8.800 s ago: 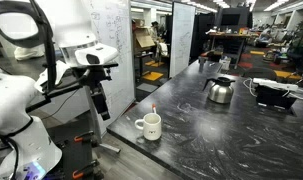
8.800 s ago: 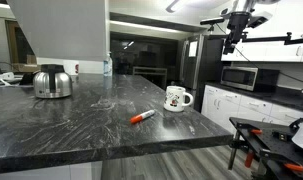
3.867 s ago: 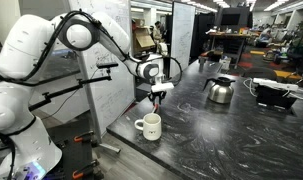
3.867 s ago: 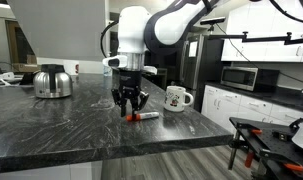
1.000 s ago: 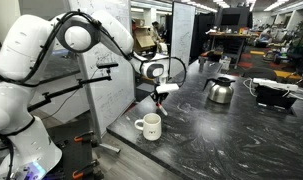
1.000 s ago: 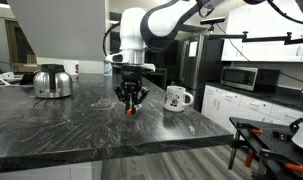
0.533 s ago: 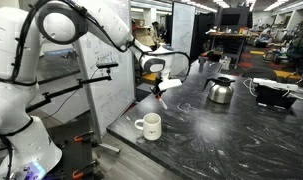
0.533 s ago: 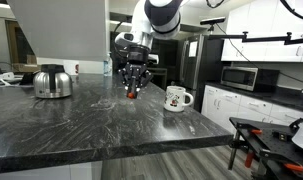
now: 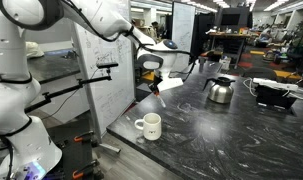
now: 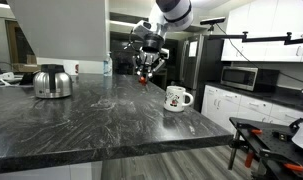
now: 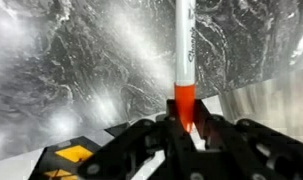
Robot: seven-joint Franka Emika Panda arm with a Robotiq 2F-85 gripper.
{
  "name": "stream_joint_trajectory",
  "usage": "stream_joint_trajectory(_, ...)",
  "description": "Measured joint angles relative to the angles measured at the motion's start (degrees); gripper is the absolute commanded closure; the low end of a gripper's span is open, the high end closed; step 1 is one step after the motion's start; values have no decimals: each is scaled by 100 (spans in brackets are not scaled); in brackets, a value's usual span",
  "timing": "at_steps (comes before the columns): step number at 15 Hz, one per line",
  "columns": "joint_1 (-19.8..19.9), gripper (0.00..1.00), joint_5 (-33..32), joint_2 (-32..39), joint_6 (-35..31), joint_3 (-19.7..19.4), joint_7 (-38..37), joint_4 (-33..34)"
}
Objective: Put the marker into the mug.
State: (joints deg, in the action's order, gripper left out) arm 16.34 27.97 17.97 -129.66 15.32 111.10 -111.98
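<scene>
This is a lab's kitchenette, with a dark stone counter (image 10: 91, 125), a steel kettle (image 10: 53, 82) and a microwave (image 10: 241, 77) on white cabinets (image 10: 223, 106). A whiteboard (image 9: 99, 55) and cluttered work desks (image 9: 234, 38) stand beyond.

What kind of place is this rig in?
Probably a kitchenette in an office or lab: a dark stone-look counter, a microwave, white cabinets and a steel kettle, with cluttered desks in the open workspace behind.

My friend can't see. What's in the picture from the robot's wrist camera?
The gripper is pinching a marker by its red end, and the marker's white body sticks straight up the picture. Behind it is a dark counter with swirly grey streaks.
</scene>
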Motion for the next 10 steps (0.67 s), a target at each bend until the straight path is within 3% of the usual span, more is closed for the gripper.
stream_joint_trajectory(10,-204,94,295,-565,1228,-1021,138,-55)
